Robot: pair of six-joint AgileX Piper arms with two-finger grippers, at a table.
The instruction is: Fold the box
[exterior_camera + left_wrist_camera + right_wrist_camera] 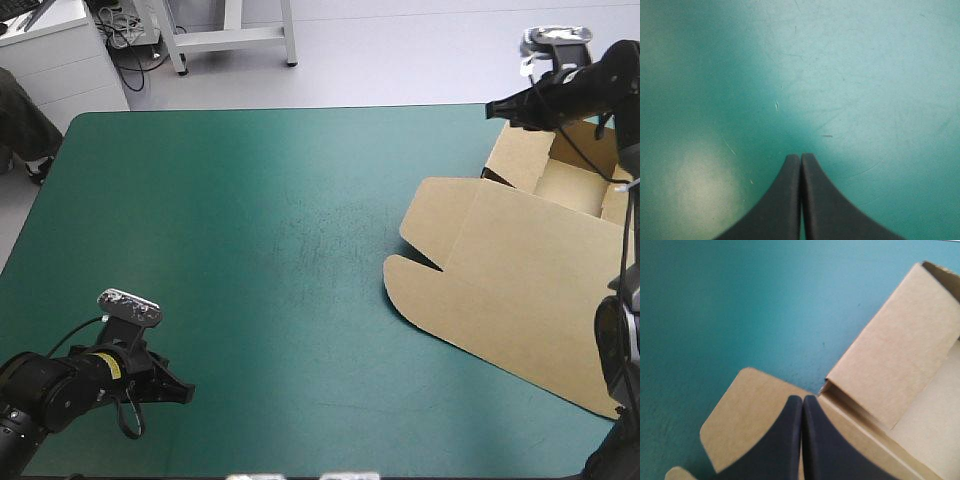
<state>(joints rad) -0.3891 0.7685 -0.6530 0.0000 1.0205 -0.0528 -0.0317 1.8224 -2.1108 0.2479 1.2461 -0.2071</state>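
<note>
The box (pixel 520 260) lies at the right side of the high view, brown, with an open tray (pixel 572 186) in the upper right of the frame. Its lid (pixel 505 320) is flat on the teal-green cover (pixel 250 220) and reaches toward the lower right corner. The right gripper (pixel 493 108) hangs at the tray's far left corner, in the upper right of the frame. Its black fingers are pressed together to one point and I see no board between them, so it seems to hold nothing. The left gripper (pixel 186 392) is in the lower left of the frame, well apart from the box. Its fingers are likewise pressed together, with only bare cover ahead of them. In my judgement three things could go wrong. The pointed right gripper, coming down on the raised wall (pixel 895 345) beside it, could dent the wall or pull it out of its tuck. A sideways push could slide the light board, because nothing holds it down. The box is also near the table's right edge, so such a slide could carry it over. By count there are one box, one tray, one flat lid, two rounded tabs (pixel 432 215) on the lid's left edge with a notch between them, and two grippers.
</note>
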